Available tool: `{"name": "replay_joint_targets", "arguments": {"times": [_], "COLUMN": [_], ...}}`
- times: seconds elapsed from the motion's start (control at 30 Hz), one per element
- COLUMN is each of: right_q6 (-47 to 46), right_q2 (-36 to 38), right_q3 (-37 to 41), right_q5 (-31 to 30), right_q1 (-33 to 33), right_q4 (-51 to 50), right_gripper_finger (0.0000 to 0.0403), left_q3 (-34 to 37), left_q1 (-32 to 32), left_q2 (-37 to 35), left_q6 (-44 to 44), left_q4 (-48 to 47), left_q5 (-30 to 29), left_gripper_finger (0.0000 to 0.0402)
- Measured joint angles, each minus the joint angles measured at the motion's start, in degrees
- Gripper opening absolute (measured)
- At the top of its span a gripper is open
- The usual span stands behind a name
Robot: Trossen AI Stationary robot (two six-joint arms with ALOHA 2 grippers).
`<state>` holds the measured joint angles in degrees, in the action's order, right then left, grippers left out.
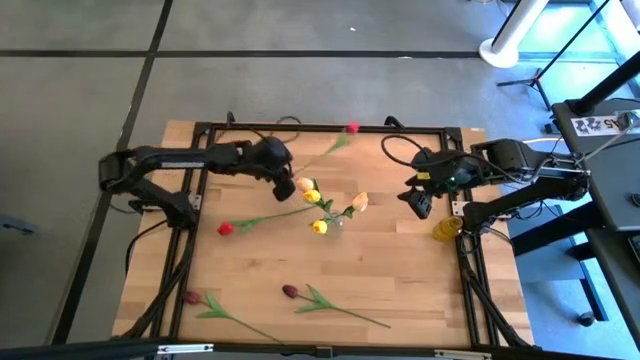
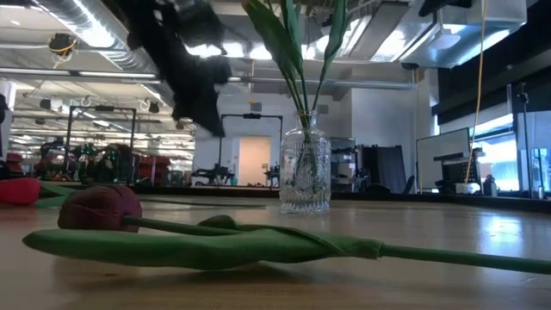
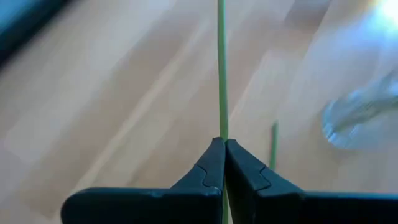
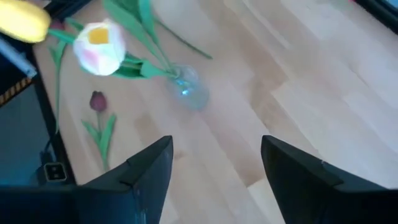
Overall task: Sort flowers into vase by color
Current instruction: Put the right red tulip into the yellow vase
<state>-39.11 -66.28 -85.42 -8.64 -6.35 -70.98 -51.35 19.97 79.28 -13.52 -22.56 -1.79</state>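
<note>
A thin green stem (image 3: 221, 68) is pinched in the closed left gripper (image 1: 287, 186), just beside the glass vase (image 1: 333, 222); the partly open, empty right gripper (image 1: 416, 200) is parked farther off.

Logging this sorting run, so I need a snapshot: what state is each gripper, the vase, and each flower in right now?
left gripper: shut on a thin green stem, near the vase.
right gripper: open, holding nothing.
glass vase: upright, holding stems.
yellow and peach tulips: in the vase.
red tulip: lying on the table.
two maroon tulips: lying near the front edge.
</note>
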Motion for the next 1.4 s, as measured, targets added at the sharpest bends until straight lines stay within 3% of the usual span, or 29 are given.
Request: {"name": "replay_joint_targets", "arguments": {"times": [0.2, 0.3, 0.4, 0.67, 0.8, 0.93, 1.17, 1.4], "right_q6": [-1.0, 0.9, 4.6, 15.0, 15.6, 15.5, 15.0, 15.0], "right_q2": [1.0, 1.3, 1.1, -6.0, -11.1, -14.1, -14.7, -14.7], "right_q3": [0.0, 0.0, 0.0, -0.1, 0.0, 0.0, 0.0, 0.0], "right_q5": [-5.5, -7.2, -6.3, -2.8, -3.4, -0.2, -3.5, -3.4], "right_q1": [3.8, 7.1, 10.2, 14.4, 16.0, 16.3, 16.2, 16.1], "right_q4": [-5.3, -1.8, 9.7, 53.3, 67.0, 79.9, 82.1, 82.0], "right_gripper_finger": [0.0244, 0.0243, 0.0243, 0.0243, 0.0243, 0.0243, 0.0212, 0.0111], "left_q3": [-0.1, -0.1, -0.2, -0.3, -0.2, -0.2, -0.2, -0.2], "left_q1": [0.8, 0.8, 0.1, -5.3, -7.7, -8.7, -9.9, -10.0], "left_q2": [-10.9, -15.0, -17.8, -17.8, -17.3, -17.3, -17.3, -17.4], "left_q6": [-1.3, -1.4, -1.6, 1.9, 4.0, 3.7, 3.6, 5.0], "left_q4": [6.4, 11.3, 16.8, 31.8, 32.3, 30.8, 30.7, 29.1], "left_q5": [0.6, 0.7, 1.0, 2.6, 1.8, -0.7, -0.7, -0.6], "left_gripper_finger": [0.0, 0.0, 0.0, 0.0, 0.0, 0.0, 0.0, 0.0]}}
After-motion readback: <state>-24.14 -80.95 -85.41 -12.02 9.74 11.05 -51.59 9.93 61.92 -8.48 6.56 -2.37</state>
